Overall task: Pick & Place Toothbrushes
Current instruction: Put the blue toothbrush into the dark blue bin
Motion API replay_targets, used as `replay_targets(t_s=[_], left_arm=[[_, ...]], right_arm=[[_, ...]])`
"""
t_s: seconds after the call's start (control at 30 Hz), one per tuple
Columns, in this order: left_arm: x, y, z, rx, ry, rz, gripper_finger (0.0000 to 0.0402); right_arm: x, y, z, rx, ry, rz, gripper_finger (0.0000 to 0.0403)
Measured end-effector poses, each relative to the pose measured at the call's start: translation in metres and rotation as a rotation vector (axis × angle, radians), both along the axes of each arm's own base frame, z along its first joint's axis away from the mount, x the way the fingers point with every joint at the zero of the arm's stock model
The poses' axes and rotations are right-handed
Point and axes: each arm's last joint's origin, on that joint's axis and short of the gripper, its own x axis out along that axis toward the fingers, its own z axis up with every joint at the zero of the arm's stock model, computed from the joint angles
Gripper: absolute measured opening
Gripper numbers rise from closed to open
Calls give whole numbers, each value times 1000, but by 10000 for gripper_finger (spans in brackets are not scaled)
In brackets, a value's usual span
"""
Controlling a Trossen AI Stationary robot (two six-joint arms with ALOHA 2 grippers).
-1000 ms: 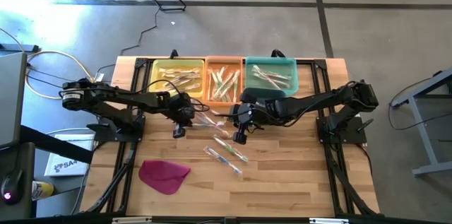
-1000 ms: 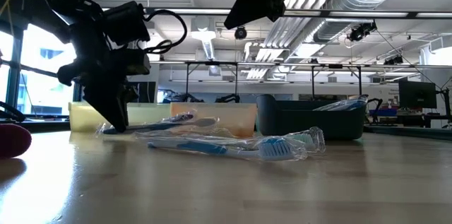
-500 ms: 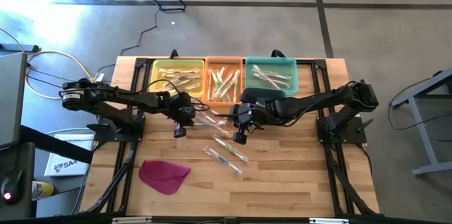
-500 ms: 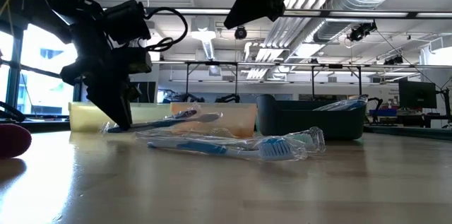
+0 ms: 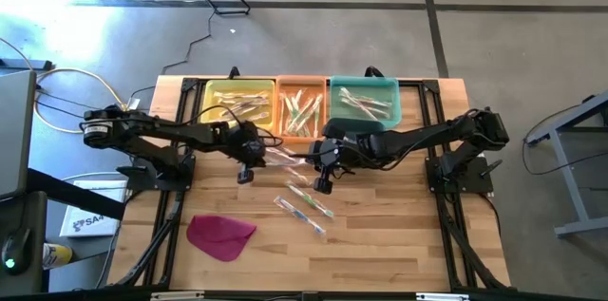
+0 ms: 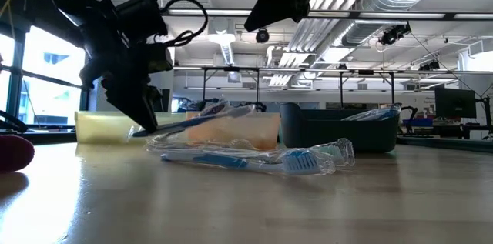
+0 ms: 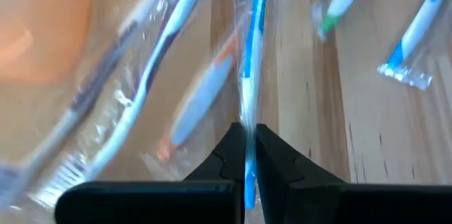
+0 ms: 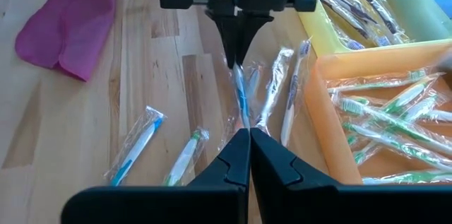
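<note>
The left tool [image 6: 141, 127] is clenched on one end of a blue-handled toothbrush in a clear glossy wrapper [image 6: 192, 119]; in the left wrist view the wrapper [image 7: 253, 61] is pinched between the two dark fingers [image 7: 227, 155]. In the low view this toothbrush slants up off the wooden tabletop [image 5: 380, 244], its far end in front of the orange bin [image 5: 300, 109]. The right tool [image 5: 321, 185] hangs above the tabletop with its fingers pressed together on nothing, pointing at the loose wrapped toothbrushes [image 8: 141, 146] lying between the two arms. More wrapped toothbrushes fill the yellow bin [image 5: 237, 102], the orange bin and the teal bin [image 5: 365, 102]. A flat magenta cloth-like piece [image 5: 220, 235] lies near the front left. The left wrist view is smeared, so the neighbouring brushes are hard to tell apart, and the held brush's head cannot be made out.
</note>
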Motion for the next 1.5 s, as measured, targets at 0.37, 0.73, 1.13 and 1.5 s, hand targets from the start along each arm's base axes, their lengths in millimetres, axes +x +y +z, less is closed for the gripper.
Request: replay_targets(t_s=[0.37, 0.73, 1.13, 1.5], left_arm=[[23, 4, 36, 67, -124, -83, 6], [39, 8, 71, 121, -224, -103, 6], [57, 15, 126, 224, -372, -43, 6], [52, 41, 143, 260, -327, 104, 6]], right_arm=[[-4, 0, -4, 7, 55, -12, 4], [-9, 18, -8, 194, 126, 178, 4], [-29, 32, -21, 208, 343, 88, 3], [-47, 30, -14, 2, 372, -91, 3]])
